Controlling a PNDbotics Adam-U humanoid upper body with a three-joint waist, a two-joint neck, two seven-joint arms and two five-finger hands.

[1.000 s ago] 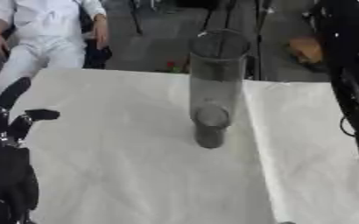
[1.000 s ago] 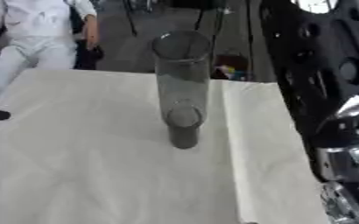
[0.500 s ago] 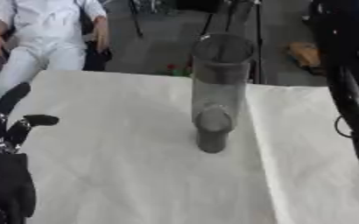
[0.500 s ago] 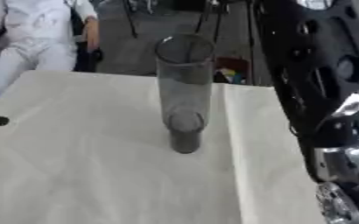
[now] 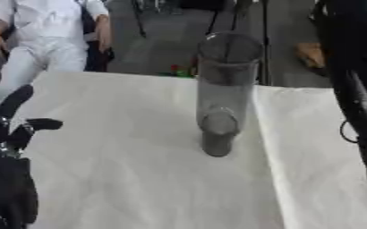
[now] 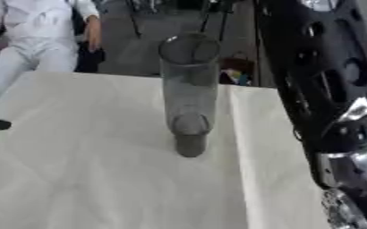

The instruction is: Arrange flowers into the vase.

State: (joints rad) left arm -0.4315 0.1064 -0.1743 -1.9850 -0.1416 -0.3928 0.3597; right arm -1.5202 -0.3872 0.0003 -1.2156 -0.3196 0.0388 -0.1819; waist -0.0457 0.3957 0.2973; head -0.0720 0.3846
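Note:
A tall clear glass vase stands upright on its dark foot near the middle of the white tablecloth; I see no stems in it. At the lower left my left hand is held open in the air with fingers pointing up, well apart from the vase. My right arm runs down the right side from the upper corner, and its hand is out of view. A small red and green thing shows just past the table's far edge, behind the vase.
The cloth has a fold line running front to back, right of the vase. Beyond the far edge lie a dark floor, chair legs and an orange object.
The whole picture has slid down slightly, so the camera moved. The vase and my left hand keep their places; my right arm has shifted slightly left.

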